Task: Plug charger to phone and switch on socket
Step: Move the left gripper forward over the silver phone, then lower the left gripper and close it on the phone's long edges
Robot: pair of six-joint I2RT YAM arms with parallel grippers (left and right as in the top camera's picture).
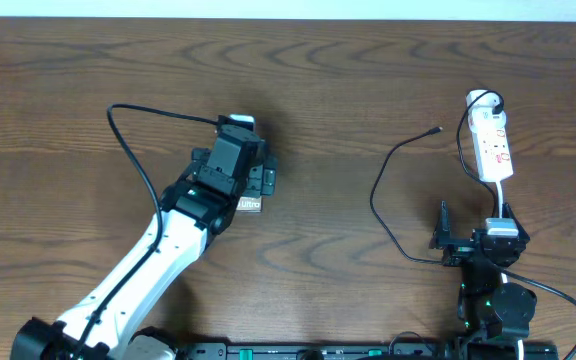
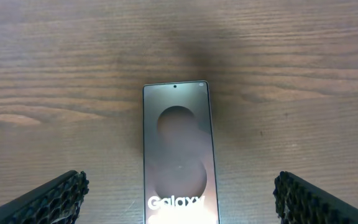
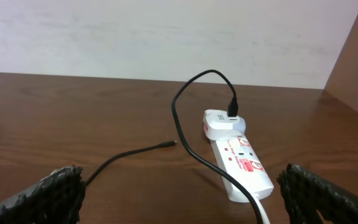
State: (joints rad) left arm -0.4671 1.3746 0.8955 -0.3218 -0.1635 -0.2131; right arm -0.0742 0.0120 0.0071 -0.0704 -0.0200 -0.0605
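Observation:
The phone lies flat on the wood, dark glossy face up, with its white "Galaxy" lettering at the end nearest the camera. My left gripper hangs open above that end, and its fingers stand wide on either side without touching it. From overhead only the phone's ends show under the left gripper. The white socket lies at the right, a white adapter plugged into its far end. The charger cable loops across the table and its tip lies free. My right gripper is open, short of the socket.
The socket sits near the table's right side, its white cord running back toward the right arm. A thin black wire arcs from the left arm. A pale wall rises behind the table's far edge.

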